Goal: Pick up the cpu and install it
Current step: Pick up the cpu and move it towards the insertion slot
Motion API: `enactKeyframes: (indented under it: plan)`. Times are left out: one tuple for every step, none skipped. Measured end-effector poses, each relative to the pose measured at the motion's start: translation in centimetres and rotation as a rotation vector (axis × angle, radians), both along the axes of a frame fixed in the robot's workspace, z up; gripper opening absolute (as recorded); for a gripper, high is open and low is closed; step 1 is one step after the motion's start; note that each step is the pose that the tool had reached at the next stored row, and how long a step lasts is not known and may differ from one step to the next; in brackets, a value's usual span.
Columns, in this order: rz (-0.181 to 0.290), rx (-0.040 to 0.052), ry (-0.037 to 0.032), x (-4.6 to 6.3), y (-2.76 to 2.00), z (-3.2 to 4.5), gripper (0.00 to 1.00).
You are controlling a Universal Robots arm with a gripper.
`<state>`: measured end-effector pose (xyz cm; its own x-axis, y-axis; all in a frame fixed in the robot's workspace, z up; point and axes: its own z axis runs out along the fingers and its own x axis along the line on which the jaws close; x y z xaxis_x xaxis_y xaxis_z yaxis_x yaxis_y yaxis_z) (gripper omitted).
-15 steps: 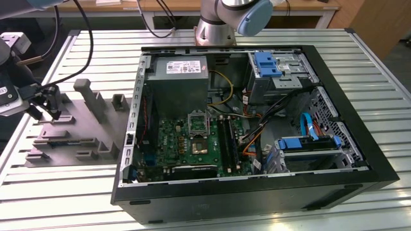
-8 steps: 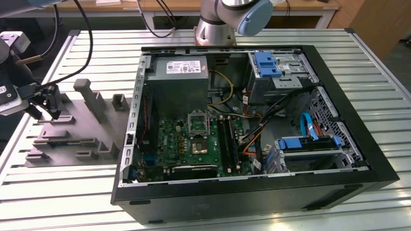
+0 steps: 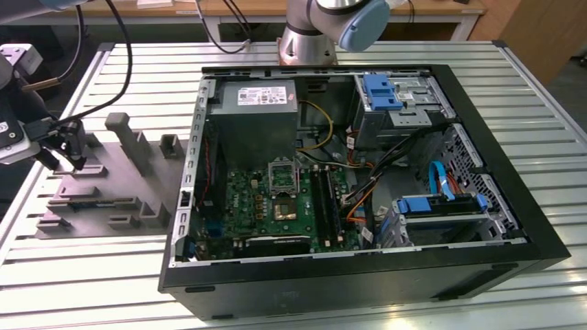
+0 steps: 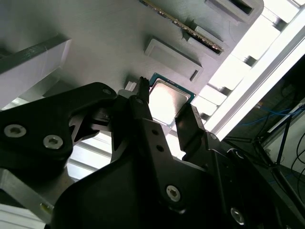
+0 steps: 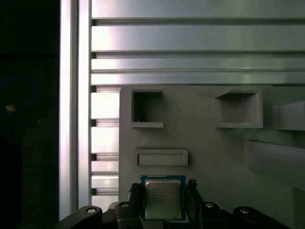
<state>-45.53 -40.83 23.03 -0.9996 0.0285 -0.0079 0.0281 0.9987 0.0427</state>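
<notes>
Pick-up stage. The gripper (image 3: 73,163) is at the grey holder (image 3: 101,199) on the table (image 3: 523,75), jaws seemingly clamped on two opposite edges of the cpu (image 5: 163,199) — well apart from the socket (image 3: 282,206) in the open case. Grasp made; transfer and installation not yet done.
</notes>
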Motion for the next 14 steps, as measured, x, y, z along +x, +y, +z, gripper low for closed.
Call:
enactKeyframes:
  plan:
    - [0.000, -0.0001, 0.0001, 0.00, 0.00, 0.02, 0.47]
    - [0.000, 0.0000, 0.0001, 0.00, 0.00, 0.05, 0.47]
    - [0.000, -0.0001, 0.0002, 0.00, 0.00, 0.08, 0.47]
    - [0.000, -0.0001, 0.0002, 0.00, 0.00, 0.11, 0.47]
    - [0.000, -0.0001, 0.0001, 0.00, 0.00, 0.14, 0.47]
    - [0.000, 0.0000, 0.0001, 0.00, 0.00, 0.16, 0.47]
    - [0.000, 0.0000, 0.0000, 0.00, 0.00, 0.18, 0.47]
    - [0.000, 0.0001, -0.0001, 0.00, 0.00, 0.19, 0.47]
    - [0.000, 0.0001, -0.0001, 0.00, 0.00, 0.20, 0.47]
    - [0.000, 0.0000, 0.0001, 0.00, 0.00, 0.22, 0.47]
    - [0.000, 0.0000, 0.0001, 0.00, 0.00, 0.22, 0.47]
    - [0.000, 0.0000, 0.0001, 0.00, 0.00, 0.23, 0.47]
    - [0.000, 0.0000, 0.0001, 0.00, 0.00, 0.24, 0.47]
    - [0.000, -0.0001, 0.0002, 0.00, 0.00, 0.26, 0.47]
